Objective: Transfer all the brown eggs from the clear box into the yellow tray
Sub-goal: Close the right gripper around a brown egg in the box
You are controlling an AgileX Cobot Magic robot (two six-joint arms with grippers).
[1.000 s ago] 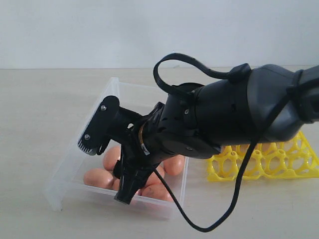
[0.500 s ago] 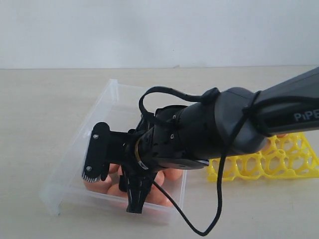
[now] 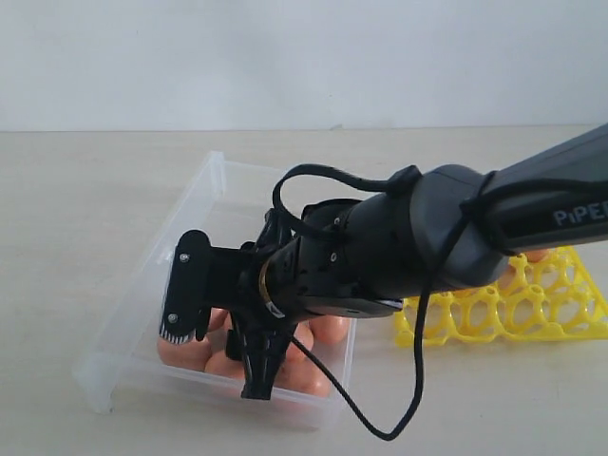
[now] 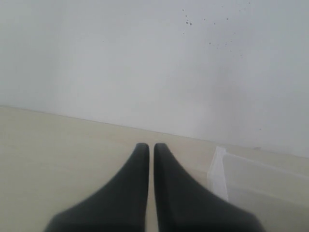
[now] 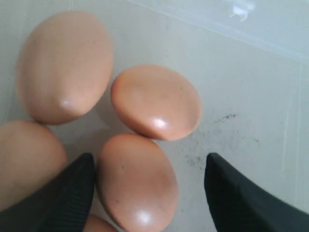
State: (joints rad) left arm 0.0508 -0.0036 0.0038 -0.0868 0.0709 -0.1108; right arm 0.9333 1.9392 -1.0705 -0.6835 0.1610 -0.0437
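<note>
The clear box (image 3: 204, 204) lies at the left with several brown eggs (image 3: 195, 350) bunched at its near end. My right gripper (image 3: 217, 361) reaches across into the box and hangs open over them. In the right wrist view one egg (image 5: 137, 181) lies between the fingers, against one fingertip (image 5: 79, 186), with a gap to the other. More eggs (image 5: 157, 101) (image 5: 65, 67) lie just beyond it. The yellow tray (image 3: 532, 318) stands at the right, partly hidden by the arm. My left gripper (image 4: 151, 146) is shut and empty above the table, beside a corner of the box (image 4: 221, 169).
The right arm's body and its black cable (image 3: 418, 380) hang over the box's right wall and the tray's left end. The box floor (image 5: 241, 121) shows dark scuff marks. A white wall (image 3: 304, 57) runs behind the table.
The right gripper has come down and toward the near end of the box, onto the eggs, and is still moving slowly. The left gripper stays shut.
</note>
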